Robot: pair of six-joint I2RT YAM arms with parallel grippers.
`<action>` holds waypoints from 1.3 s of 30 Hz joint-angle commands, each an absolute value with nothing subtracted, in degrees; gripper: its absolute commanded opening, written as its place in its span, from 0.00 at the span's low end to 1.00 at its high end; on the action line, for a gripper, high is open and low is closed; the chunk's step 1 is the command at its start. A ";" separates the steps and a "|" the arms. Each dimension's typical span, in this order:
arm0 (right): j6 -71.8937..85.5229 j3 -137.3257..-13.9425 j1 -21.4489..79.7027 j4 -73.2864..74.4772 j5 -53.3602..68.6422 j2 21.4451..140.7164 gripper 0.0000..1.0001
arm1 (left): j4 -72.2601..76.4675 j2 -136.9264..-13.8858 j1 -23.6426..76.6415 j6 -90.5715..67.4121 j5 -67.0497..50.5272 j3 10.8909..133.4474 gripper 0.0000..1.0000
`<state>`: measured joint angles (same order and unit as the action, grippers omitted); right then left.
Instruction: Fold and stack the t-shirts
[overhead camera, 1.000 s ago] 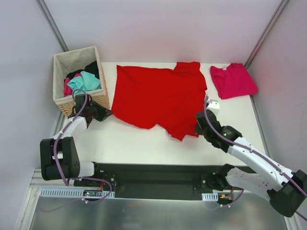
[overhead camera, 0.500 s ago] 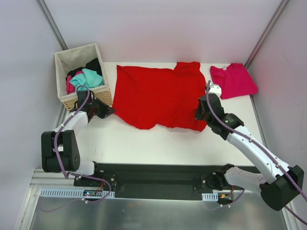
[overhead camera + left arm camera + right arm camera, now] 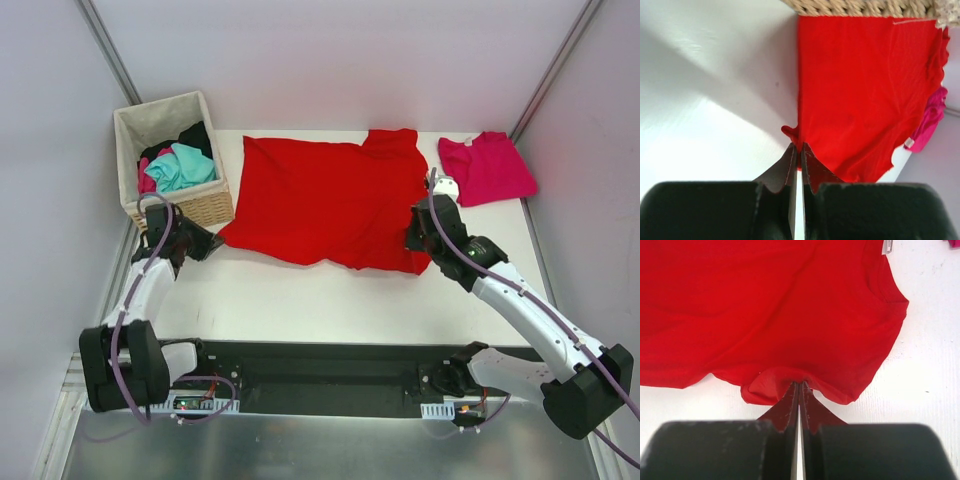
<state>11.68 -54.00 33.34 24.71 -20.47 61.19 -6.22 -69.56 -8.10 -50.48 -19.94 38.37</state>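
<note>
The bright red t-shirt (image 3: 325,200) lies spread on the white table (image 3: 300,295). My left gripper (image 3: 212,243) is shut on its near left corner, just in front of the basket; in the left wrist view the gripper (image 3: 799,148) pinches the red cloth (image 3: 860,90). My right gripper (image 3: 412,243) is shut on the shirt's near right edge; in the right wrist view the gripper (image 3: 799,386) holds a bunched fold of the red t-shirt (image 3: 765,305). The magenta-pink t-shirt (image 3: 488,167) lies folded at the far right corner and shows in the left wrist view (image 3: 931,120).
A wicker basket (image 3: 170,160) with teal, pink and black clothes stands at the far left corner, its rim at the top of the left wrist view (image 3: 860,7). A white neck label (image 3: 887,246) shows on the red shirt.
My left gripper pulled the red shirt's near left corner leftward and toward the near edge. My right gripper carried the near right edge further back. The shirt's front edge is straighter.
</note>
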 commanded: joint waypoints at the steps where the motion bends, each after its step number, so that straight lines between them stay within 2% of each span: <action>1: 10.55 -55.99 33.22 23.91 -19.78 60.82 0.01 | -13.43 -61.80 -11.68 -47.90 -16.43 34.55 0.00; 8: 10.46 -55.28 33.22 24.61 -20.04 58.63 0.01 | -19.07 -51.25 -14.68 -45.97 -16.86 32.25 0.00; 16: 9.23 -55.11 32.61 25.49 -22.15 55.38 0.01 | -16.61 -59.76 -11.88 -45.09 -26.28 42.52 0.00; 26: 6.68 -53.88 21.03 30.67 -18.46 47.47 0.01 | -14.50 -62.40 -0.63 -48.60 -19.60 43.95 0.00; 34: 5.71 -51.24 11.17 34.71 -12.57 41.05 0.01 | -14.41 -56.79 1.67 -51.32 -18.02 41.93 0.00; 39: 6.24 -50.89 9.41 37.35 -13.45 36.40 0.01 | -14.68 -53.79 2.81 -52.12 -19.25 39.47 0.00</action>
